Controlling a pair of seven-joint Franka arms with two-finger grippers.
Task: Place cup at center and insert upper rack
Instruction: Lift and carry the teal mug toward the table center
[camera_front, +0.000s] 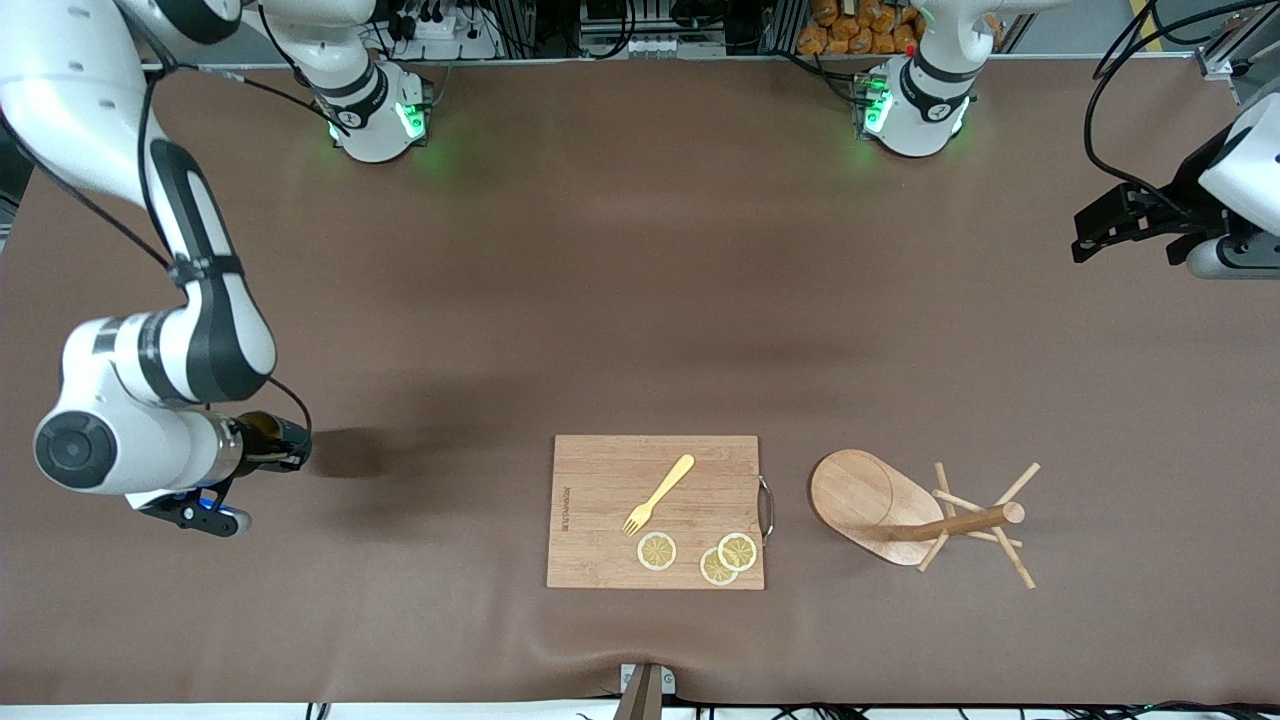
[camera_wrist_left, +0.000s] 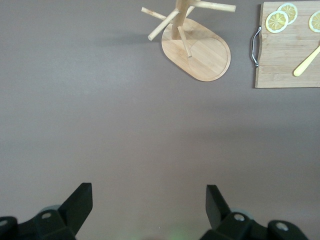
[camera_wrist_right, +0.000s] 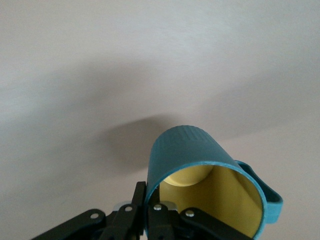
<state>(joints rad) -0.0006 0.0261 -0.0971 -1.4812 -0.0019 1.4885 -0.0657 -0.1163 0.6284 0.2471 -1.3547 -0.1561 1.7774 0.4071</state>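
A brown mat covers the desk (camera_front: 620, 280). Close to the edge nearest the front camera lies the cutting board (camera_front: 600, 510), carrying a yellow fork (camera_front: 658, 494) and three lemon slices (camera_front: 698, 554). Just beside it, toward the left arm's end, the upper rack (camera_front: 920, 515) stands upright on the mat. At the right arm's end, the right gripper (camera_wrist_right: 150, 212) is clenched on the rim of the cup (camera_wrist_right: 207, 172). At the other end the left gripper (camera_wrist_left: 149, 202) waits, fingers spread wide.
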